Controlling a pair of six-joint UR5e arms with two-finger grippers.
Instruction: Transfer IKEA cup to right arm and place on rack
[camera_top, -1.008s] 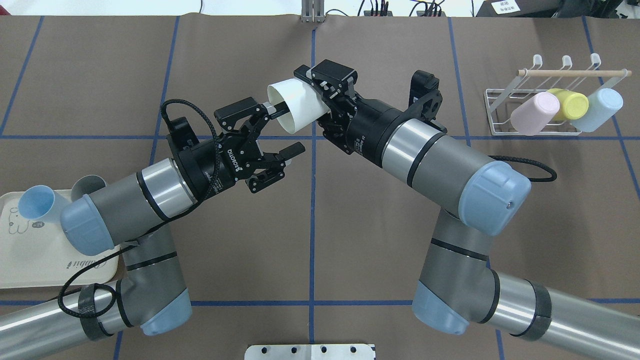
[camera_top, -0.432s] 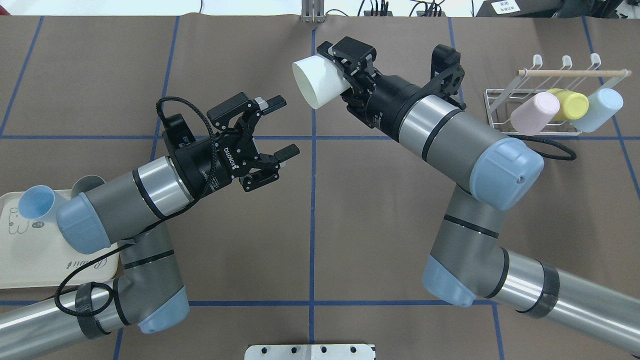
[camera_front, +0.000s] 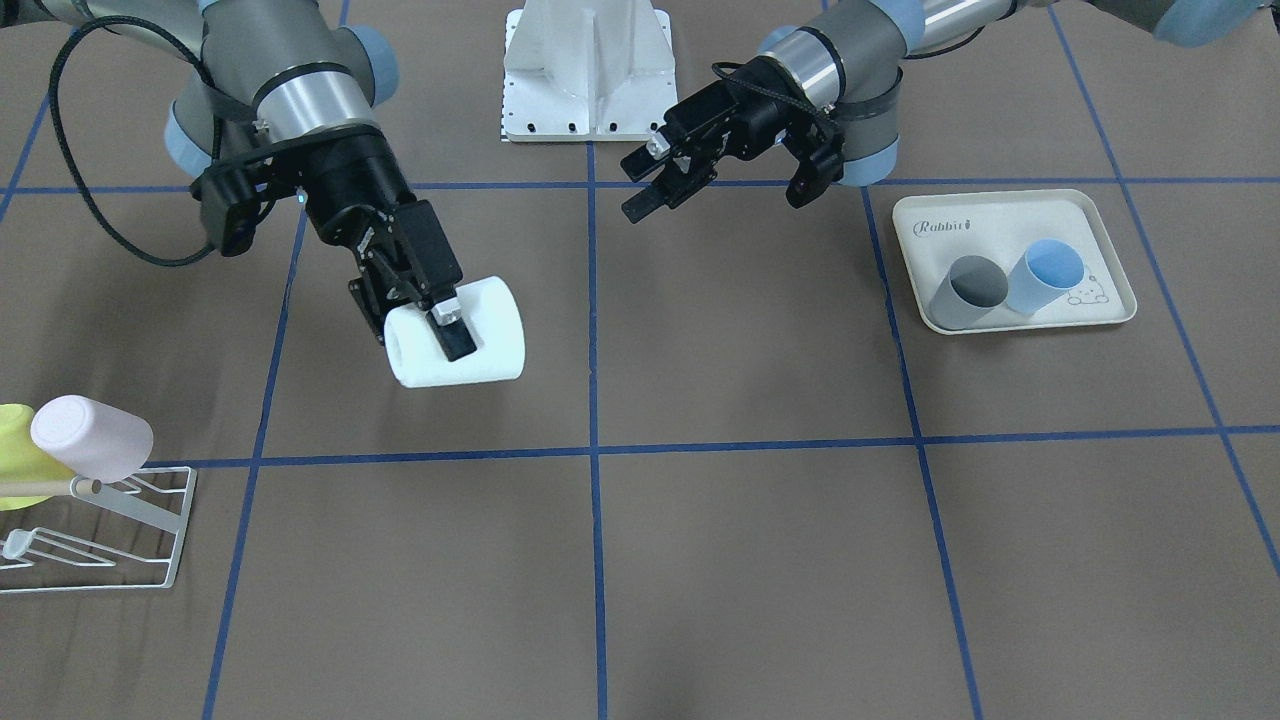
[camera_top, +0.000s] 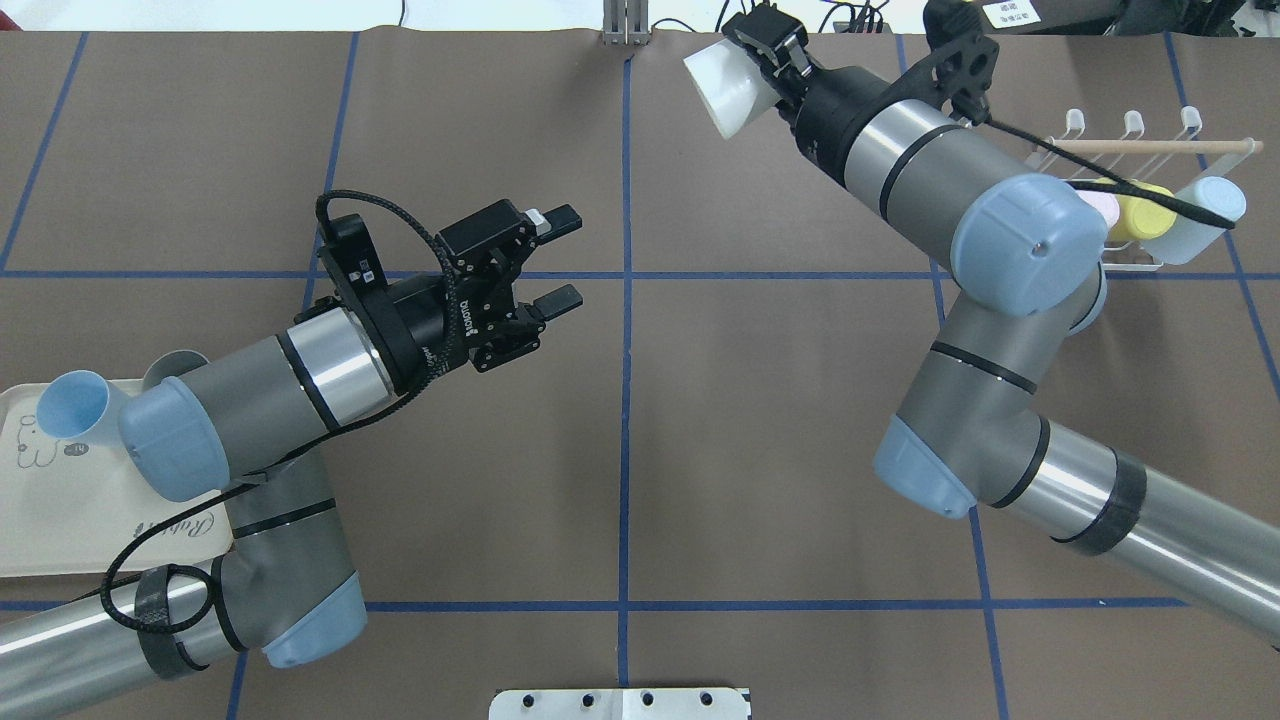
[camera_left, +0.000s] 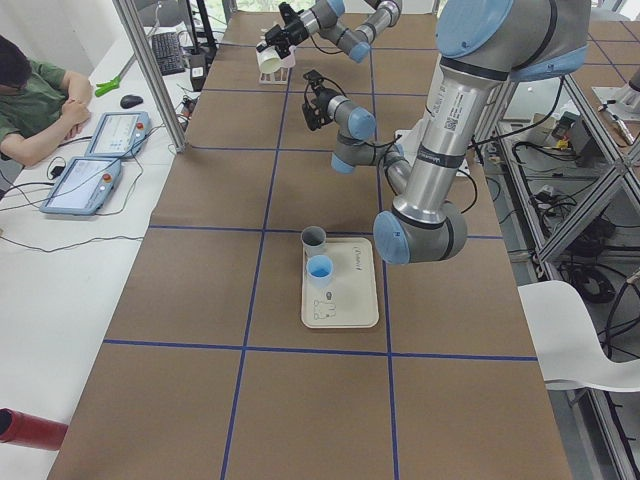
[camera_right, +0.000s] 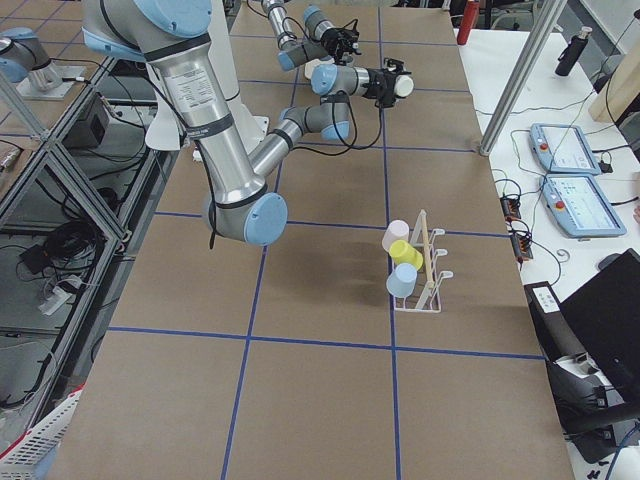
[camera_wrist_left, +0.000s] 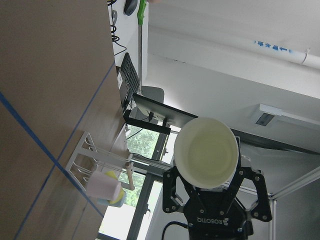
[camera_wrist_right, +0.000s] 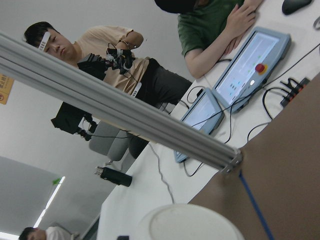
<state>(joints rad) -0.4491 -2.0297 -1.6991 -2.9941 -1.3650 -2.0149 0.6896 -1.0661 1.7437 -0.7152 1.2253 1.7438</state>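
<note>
The white IKEA cup (camera_top: 722, 85) hangs sideways in the air near the table's far edge, with my right gripper (camera_top: 772, 52) shut on its base end. In the front-facing view the same cup (camera_front: 490, 345) is well above the brown table, a black finger (camera_front: 452, 335) across its wall. My left gripper (camera_top: 563, 257) stands open and empty left of the centre line, well apart from the cup. The white wire rack (camera_top: 1150, 146) stands at the far right, partly hidden behind the right arm's elbow, and bears a pink, a yellow and a pale blue cup.
A cream tray (camera_front: 1000, 215) on the robot's left holds a grey cup (camera_front: 968, 290) and a blue cup (camera_front: 1045, 277). Blue tape lines cross the brown table. People sit at a side desk with tablets (camera_left: 95, 160) beyond the far edge.
The right arm has swung the white cup away from the left gripper, toward the far right. The left gripper has stayed open and drawn back slightly.
</note>
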